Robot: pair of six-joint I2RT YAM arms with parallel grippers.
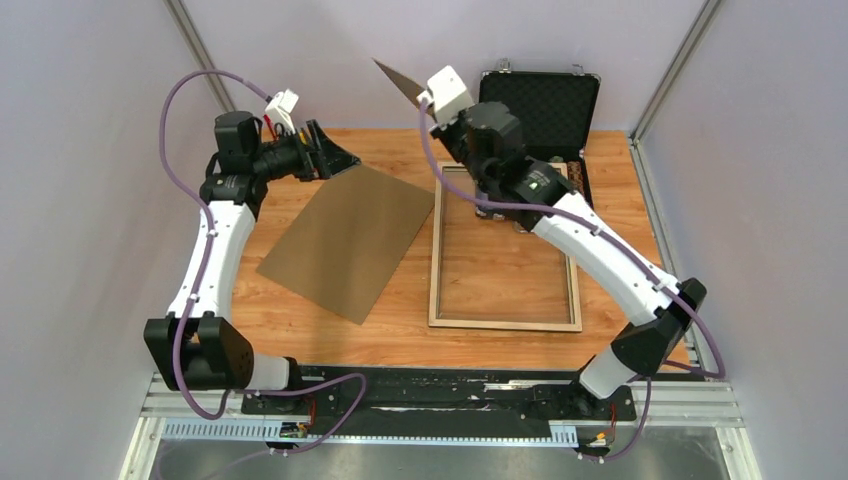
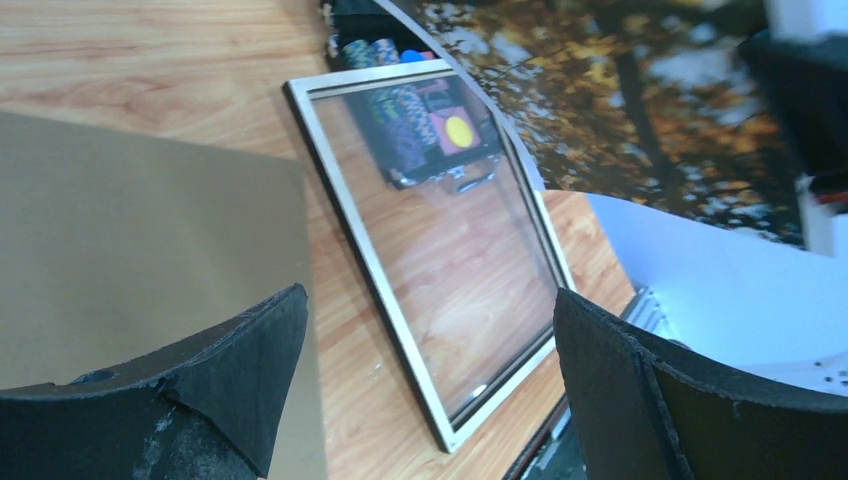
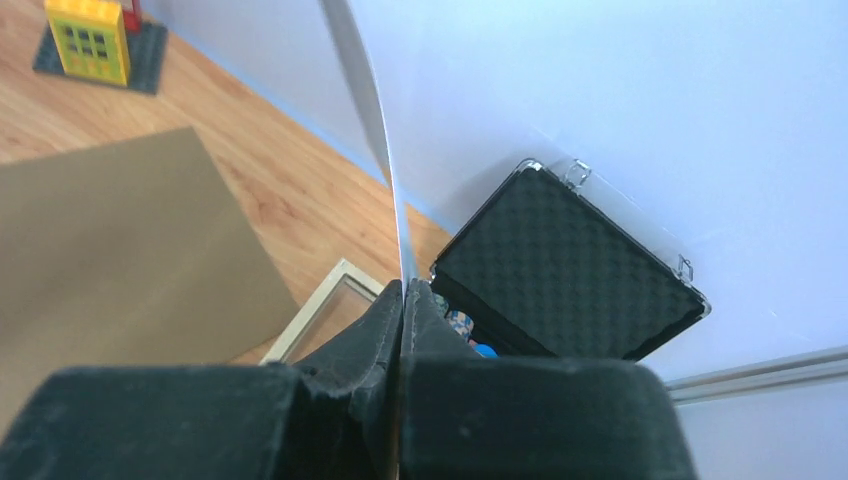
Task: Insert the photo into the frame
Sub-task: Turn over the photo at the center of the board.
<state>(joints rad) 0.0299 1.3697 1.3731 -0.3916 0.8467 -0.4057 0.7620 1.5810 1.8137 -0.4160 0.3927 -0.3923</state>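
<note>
Right wrist: right claw (image 3: 402, 300) clenched on the photo (image 3: 385, 150).
We should lower it flat, square over the frame (image 1: 505, 324); left claw (image 2: 430, 305) released.

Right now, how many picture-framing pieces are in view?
3: board flat left of centre; frame flat to its right; photo held up, edge pinched in the right claw. None seems hidden.

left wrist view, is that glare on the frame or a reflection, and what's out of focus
Left wrist: neither; the frame's clear glass shows the chips behind it, and the near fingers are blurred. Right wrist: the photo shows edge-on as a thin pale curve, with the clamped fingertips soft. Top view: even light, faint shadows.
</note>
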